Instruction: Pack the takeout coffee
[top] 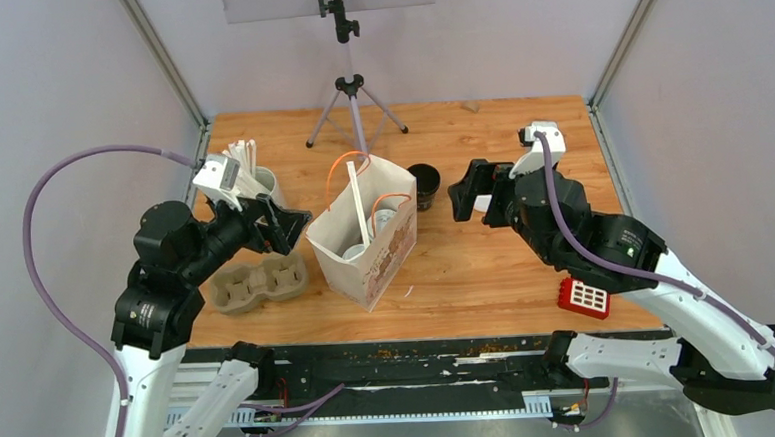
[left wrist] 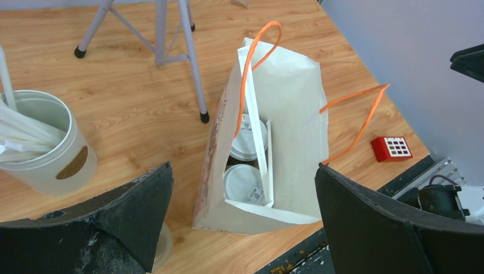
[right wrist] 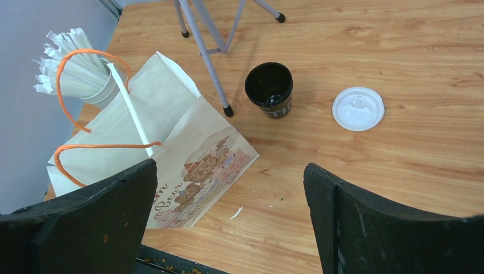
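Coffee packed: two lidded cups (left wrist: 244, 142), upright inside the paper bag (top: 365, 255) at table centre, white lids showing.
Coffee unpacked: one open cup (right wrist: 269, 88), black paper, standing on the wood at 1 o'clock of the bag, just beside a tripod foot (right wrist: 227, 109).
Loose lid (right wrist: 358, 108): white plastic, flat on the table at 3 o'clock of the open cup, apart from it.
Handling: judged light and thin-walled, easily crushed at the unlidded rim; contents cannot be told, so keep it upright.
Hold: across the mid-wall, below the rim, with gentle pressure; the lid likely slippery, best taken by its edge.
Left gripper (top: 284, 227): fingers spread wide, empty, at 9 o'clock of the bag.
Right gripper (top: 477, 192): fingers spread wide, empty, near the open cup at its 3 o'clock.
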### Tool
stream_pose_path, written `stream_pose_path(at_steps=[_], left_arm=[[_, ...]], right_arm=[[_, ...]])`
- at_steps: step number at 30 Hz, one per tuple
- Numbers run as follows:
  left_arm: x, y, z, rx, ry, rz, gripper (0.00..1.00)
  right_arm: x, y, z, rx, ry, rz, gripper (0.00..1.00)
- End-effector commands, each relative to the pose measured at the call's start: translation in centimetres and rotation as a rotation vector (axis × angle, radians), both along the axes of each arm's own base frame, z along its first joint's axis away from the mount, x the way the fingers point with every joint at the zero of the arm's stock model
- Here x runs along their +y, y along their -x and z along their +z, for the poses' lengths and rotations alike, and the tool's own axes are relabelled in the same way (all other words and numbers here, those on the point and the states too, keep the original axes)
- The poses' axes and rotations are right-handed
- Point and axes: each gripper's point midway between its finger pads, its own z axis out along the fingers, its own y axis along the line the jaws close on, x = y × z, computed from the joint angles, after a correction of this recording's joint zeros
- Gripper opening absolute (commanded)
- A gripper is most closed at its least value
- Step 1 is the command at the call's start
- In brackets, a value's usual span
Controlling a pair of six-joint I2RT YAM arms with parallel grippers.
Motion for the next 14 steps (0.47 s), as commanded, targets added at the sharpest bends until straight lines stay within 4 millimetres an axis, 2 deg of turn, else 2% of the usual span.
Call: stream_pose_path(at_steps=[1,7,14], left_arm=[[0.28,-0.19,0.47,-0.066,-0.028,0.0,1.0],[0.47,-0.62,0.14,-0.065,-0.035,0.016,1.0],[0.82,-0.84,1.03,-0.093,-0.021,0.044,1.0]], right_arm=[[0.41,-0.19,1.35,-0.024,-0.122,-0.02,1.0],[0.48,0.01,1.21,-0.019,-0.134,-0.011,1.0],[0.77,0.0,1.33,-0.019,-0.12,0.005,1.0]])
